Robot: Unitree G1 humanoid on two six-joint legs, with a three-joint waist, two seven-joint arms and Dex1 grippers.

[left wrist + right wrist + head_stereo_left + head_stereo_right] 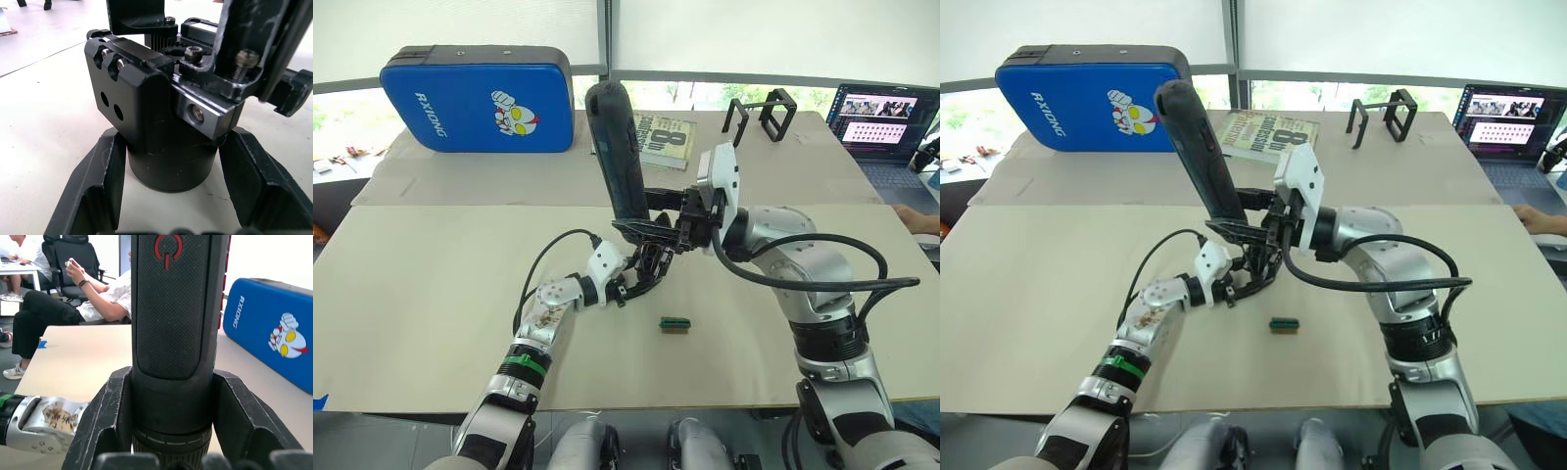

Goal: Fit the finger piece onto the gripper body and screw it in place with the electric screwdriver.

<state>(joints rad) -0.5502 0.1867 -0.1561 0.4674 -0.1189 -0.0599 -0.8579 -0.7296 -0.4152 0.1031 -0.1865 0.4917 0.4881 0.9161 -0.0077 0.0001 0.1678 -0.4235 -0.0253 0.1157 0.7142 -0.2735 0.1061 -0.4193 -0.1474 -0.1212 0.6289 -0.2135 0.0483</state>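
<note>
Near the middle of the table I've got my left gripper [166, 196] clamped round the small black gripper body [161, 142] with its round base, while my right gripper [171, 431] clenches the thick dark pen-shaped electric screwdriver [619, 157], tilted over it. Looks like the screwing step; next I need the bit seated square on a screw head. Can't pick out the finger piece.

"RXIONG" is printed in white letters on the blue pad [477, 106], beside a cartoon figure. A red power symbol is marked on the electric screwdriver [172, 308]. A large "8" is seen on the cover of the book [665, 137]; the rest of its title cannot be read.
</note>
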